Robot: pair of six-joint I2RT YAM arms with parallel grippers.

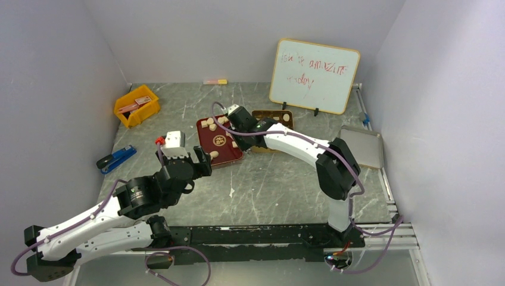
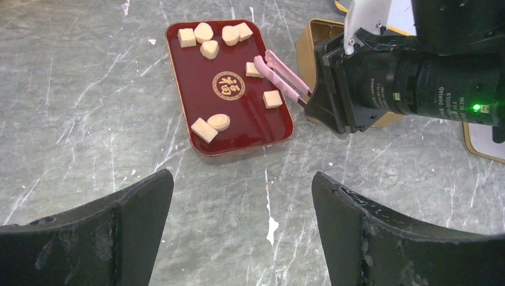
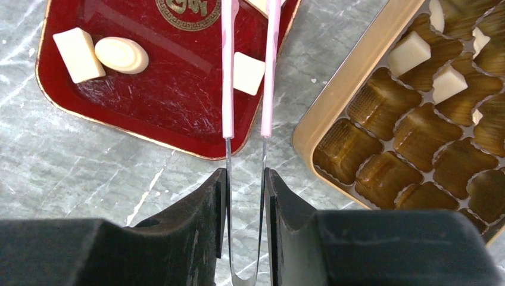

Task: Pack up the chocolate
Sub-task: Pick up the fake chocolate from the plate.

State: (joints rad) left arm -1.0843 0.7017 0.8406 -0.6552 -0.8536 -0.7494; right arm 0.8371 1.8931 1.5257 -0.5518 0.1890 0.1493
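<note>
Chocolate pieces (image 2: 204, 130) are lying on the red tray (image 2: 238, 128), a few sitting in the gold tin (image 3: 333, 101). The left gripper (image 2: 241, 179) is hanging spread wide, holding nothing. The right gripper (image 3: 245, 179) is pinching pink tweezers (image 2: 280, 68), tips at one piece. The whiteboard (image 1: 314, 74) is showing an unreadable red scrawl; the tray's gold emblem (image 2: 228, 86) is reading 福.

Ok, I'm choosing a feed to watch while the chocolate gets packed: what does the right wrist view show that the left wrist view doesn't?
Only the right wrist: the gold tin's brown moulded pockets, some holding pale chocolate pieces. Only the left wrist: the cluster of pale pieces at the far end of the dark red rectangular tray, and the open left gripper. Both: the tray, the tweezers' pink tips, the block and oval pieces.
</note>
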